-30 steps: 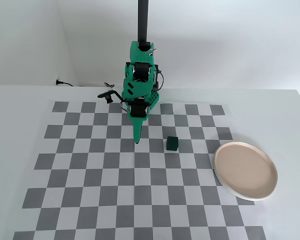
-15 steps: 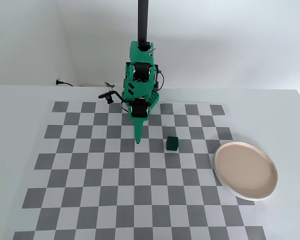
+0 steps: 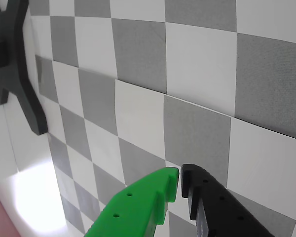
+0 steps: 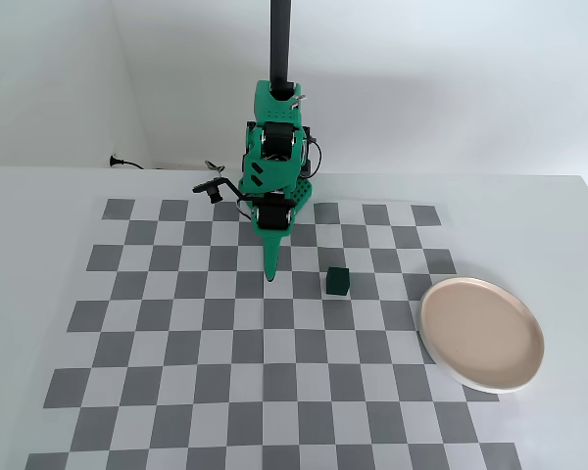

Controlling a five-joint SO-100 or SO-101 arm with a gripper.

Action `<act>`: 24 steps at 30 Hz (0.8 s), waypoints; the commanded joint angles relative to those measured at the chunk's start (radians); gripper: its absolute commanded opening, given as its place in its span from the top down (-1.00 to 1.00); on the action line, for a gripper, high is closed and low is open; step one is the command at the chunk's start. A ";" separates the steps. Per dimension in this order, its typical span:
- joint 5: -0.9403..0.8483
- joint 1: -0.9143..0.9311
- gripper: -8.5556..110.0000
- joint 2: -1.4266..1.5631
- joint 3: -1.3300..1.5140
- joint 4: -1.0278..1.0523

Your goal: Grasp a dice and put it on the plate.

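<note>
Gripper with the two fingers pressed together, empty, pointing down at the checker mat, seen in the fixed view. Dice on the mat just to the right of the fingertips, not touching them. Plate further right, at the mat's edge, empty.

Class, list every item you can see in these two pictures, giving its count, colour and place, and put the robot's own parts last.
Small plain cube dice: one, dark green, on the checkered mat right of the gripper tip in the fixed view.
Round shallow plate: one, beige-pink with cream rim, empty, at the mat's right edge.
Checkered mat: one, grey and white, covering the white table.
Black post: one, behind the arm.
Robot arm: one, green and black.
Gripper: one, green and black fingers, nearly closed, empty.
</note>
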 commanded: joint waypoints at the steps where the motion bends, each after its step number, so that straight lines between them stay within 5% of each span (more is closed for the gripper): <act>1: -0.002 -0.003 0.93 0.012 -0.015 0.003; 24: 0.009 0.005 0.93 0.012 -0.015 0.003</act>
